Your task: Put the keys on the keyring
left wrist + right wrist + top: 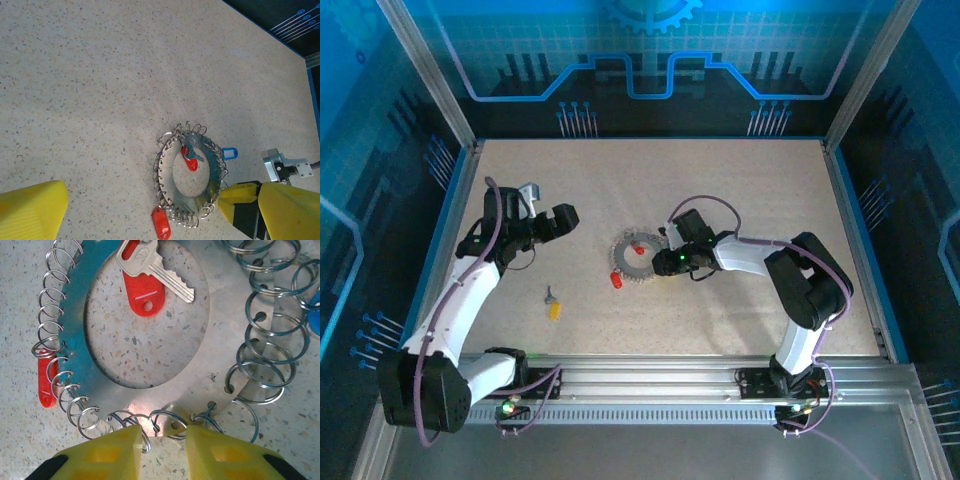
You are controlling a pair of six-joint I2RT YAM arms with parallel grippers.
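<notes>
While my right gripper sat low against the right side of the keyring, the view from above showed my left gripper hanging well apart to the left, its jaws spread wide and holding nothing. The yellow key lay loose on the table, between my left arm and the keyring and touched by neither gripper

From my left wrist, my wide fingers framed the keyring lying flat. One red key lay inside its hole, a second red key just outside its rim, and a blue key at the opposite side

From my right wrist, my jaws were narrow, the tips set either side of one small wire loop on the rim. Whether they pinched it I could not tell. The first red key rested with its blade over the open hole of the keyring. I could not tell whether any key was threaded

I judged the step to be readying a loop at the rim. The next move would call for my left gripper to come down on the yellow key, which lay flat and small, to close finely on its head, and to carry its hole to that loop
</notes>
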